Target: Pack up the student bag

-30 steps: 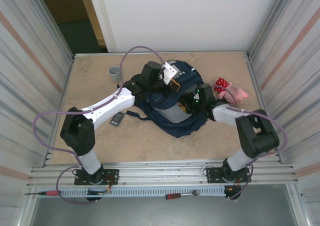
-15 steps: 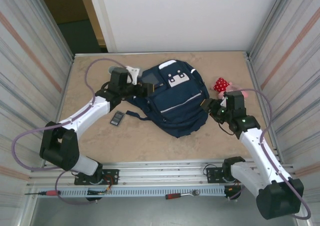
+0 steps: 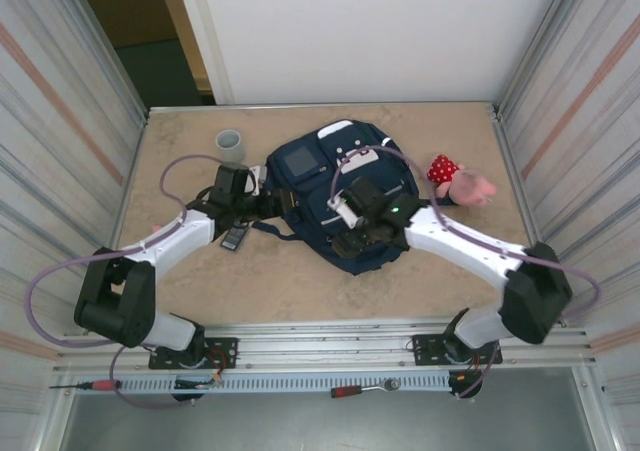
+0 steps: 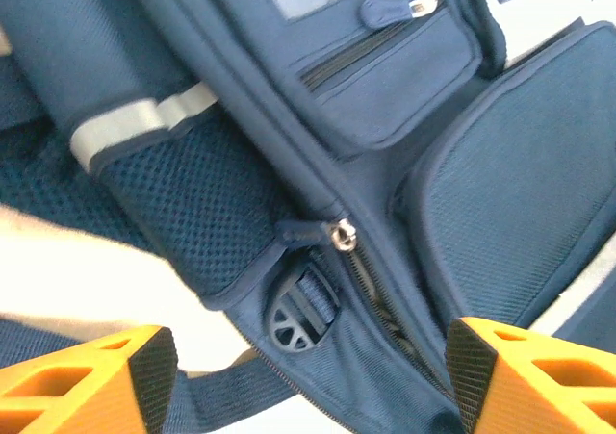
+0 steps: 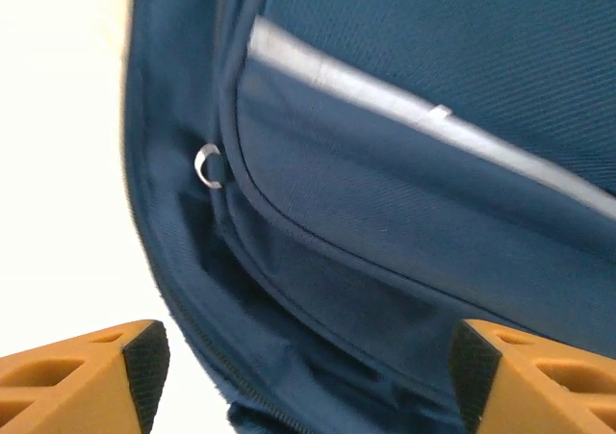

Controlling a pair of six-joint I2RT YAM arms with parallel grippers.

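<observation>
Arms are both leaning over navy backpack (image 3: 340, 186) lying mid-tabletop (image 3: 300, 281). Left pincer (image 4: 308, 376) is hovering wide open by bag's side zip, holding nothing. Right pincer (image 5: 303, 376) is gaping too, empty, above reflective stripe on front.

matt woven cloth student bag (image 4: 500, 184), mesh side pocket (image 4: 207, 198)

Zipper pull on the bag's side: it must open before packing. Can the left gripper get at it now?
Probably yes: the left gripper hangs open over the student bag, the zipper pull bare just ahead, nothing across it.
</observation>
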